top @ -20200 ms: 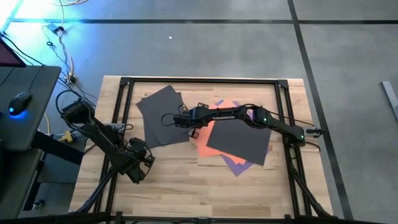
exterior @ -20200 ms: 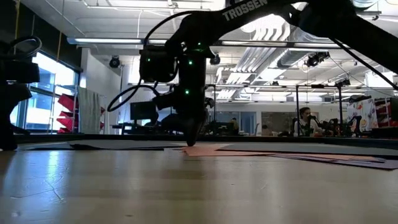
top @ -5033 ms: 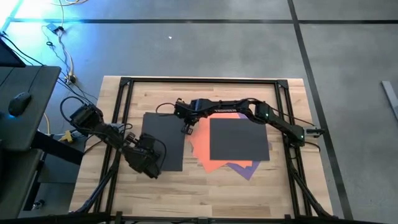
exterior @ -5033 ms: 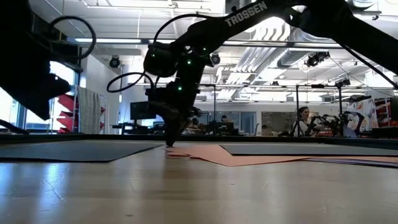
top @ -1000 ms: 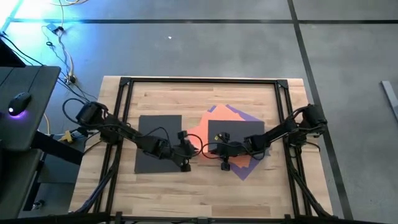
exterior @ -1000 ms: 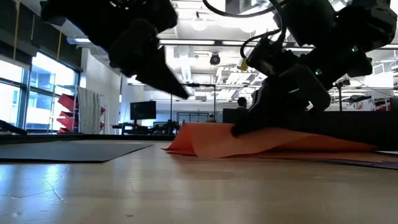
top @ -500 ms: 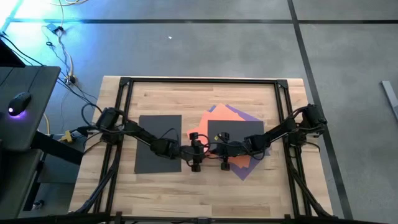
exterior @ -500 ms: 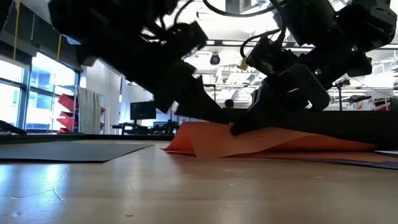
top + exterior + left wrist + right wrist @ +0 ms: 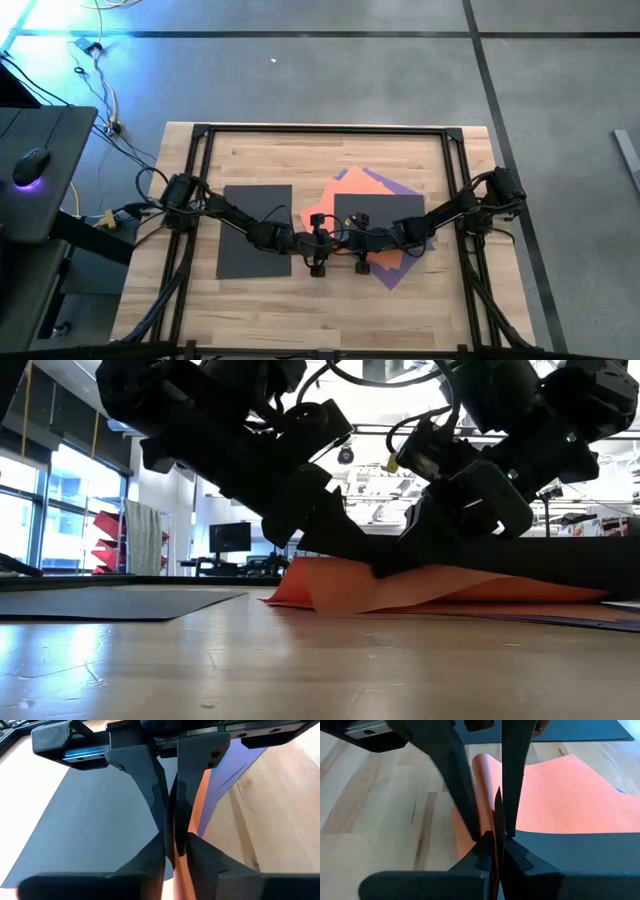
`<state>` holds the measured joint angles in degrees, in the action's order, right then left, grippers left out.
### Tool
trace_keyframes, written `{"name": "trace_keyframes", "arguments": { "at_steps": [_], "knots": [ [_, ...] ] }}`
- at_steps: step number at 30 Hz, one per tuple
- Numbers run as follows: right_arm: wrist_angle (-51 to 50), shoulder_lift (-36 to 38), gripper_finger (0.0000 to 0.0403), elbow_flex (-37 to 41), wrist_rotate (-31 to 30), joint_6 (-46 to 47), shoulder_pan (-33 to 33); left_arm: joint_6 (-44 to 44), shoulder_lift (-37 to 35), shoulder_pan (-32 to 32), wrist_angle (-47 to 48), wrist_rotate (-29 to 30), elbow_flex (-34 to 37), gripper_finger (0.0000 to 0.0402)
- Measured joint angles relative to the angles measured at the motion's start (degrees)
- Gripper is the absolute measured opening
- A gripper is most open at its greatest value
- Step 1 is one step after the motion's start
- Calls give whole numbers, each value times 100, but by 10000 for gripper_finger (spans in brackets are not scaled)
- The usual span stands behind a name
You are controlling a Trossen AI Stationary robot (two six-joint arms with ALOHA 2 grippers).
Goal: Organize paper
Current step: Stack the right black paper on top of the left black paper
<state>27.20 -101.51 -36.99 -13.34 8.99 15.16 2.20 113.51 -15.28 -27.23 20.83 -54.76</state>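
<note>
While both arms meet low over the pile, the high view shows the left gripper [image 9: 317,262] and right gripper [image 9: 362,262] at the near edge of the fanned stack: a dark grey paper sheet [image 9: 380,220] on thin orange paper [image 9: 368,182] and purple paper [image 9: 398,271]. A separate dark grey sheet [image 9: 250,230] lies left.

Low view: the orange sheet [image 9: 400,588] buckles upward, limp and light.

Left wrist view: the left gripper [image 9: 175,842] pinches the orange edge [image 9: 192,822].

Right wrist view: the right gripper [image 9: 496,837] clamps the orange sheet's edge. Edges look the best hold; the paper creases easily.
</note>
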Motion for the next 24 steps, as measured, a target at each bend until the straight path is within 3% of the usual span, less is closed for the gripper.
{"name": "trace_keyframes", "arguments": {
  "at_steps": [3,9,13,16,24],
  "knots": [
    [-7,0,0,0,2,1,0,-1,0,41,-3,-16,0,6],
    [-43,3,5,-1,-1,-13,-1,-40,0,65,1,-27,0,0],
    [-152,4,31,-4,826,-358,-4,-43,-1,61,-2,-34,0,0],
    [-209,4,45,-55,1071,-325,9,-44,-2,64,1,-3,0,0],
    [-1681,5,54,-690,930,-345,2,-51,-9,64,29,34,0,0]
  ]
}}
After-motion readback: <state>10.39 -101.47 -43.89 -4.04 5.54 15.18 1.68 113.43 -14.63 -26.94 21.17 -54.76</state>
